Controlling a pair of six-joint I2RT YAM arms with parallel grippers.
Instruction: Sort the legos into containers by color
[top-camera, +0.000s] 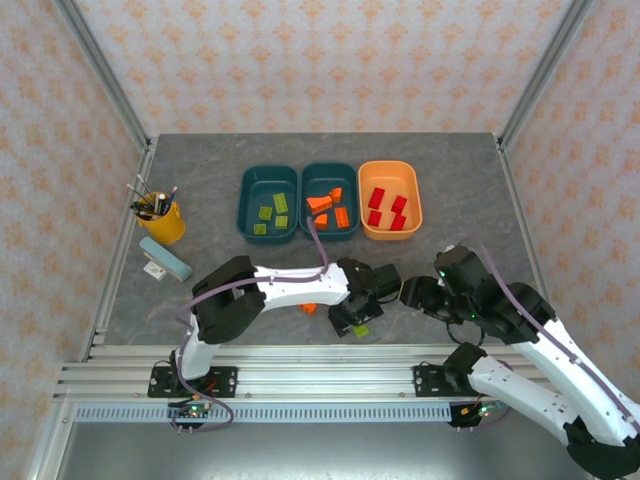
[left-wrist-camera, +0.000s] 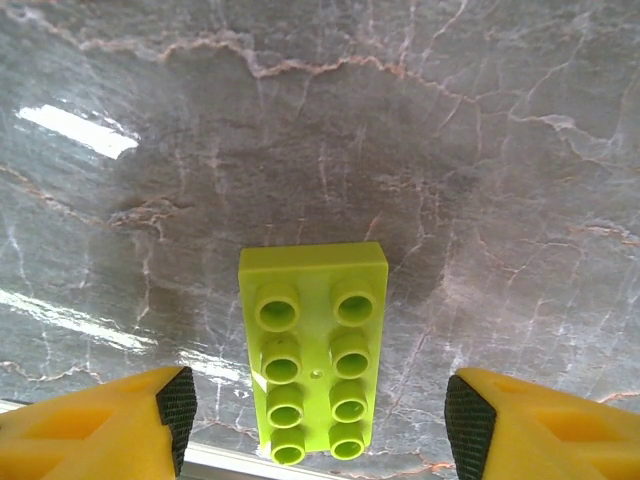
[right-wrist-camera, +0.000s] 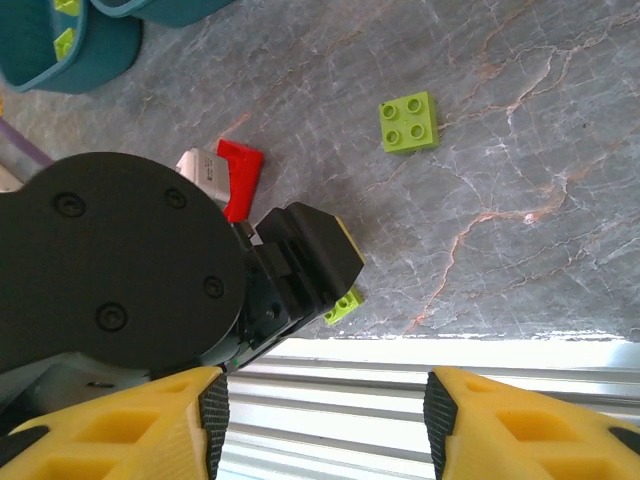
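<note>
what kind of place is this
Probably a robot lab test cell: patterned backdrop panels in an aluminium frame enclose the tabletop, with a left arm and right arm bolted to a rail at its edge.

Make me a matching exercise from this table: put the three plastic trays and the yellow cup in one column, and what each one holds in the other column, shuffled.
Column one:
1. left dark teal plastic tray
2. middle dark teal plastic tray
3. orange plastic tray
4. yellow cup

Column two:
A. red bricks
B. pens
C. yellow-green bricks
D. orange bricks

Pairs: 1-C, 2-D, 3-A, 4-B.
</note>
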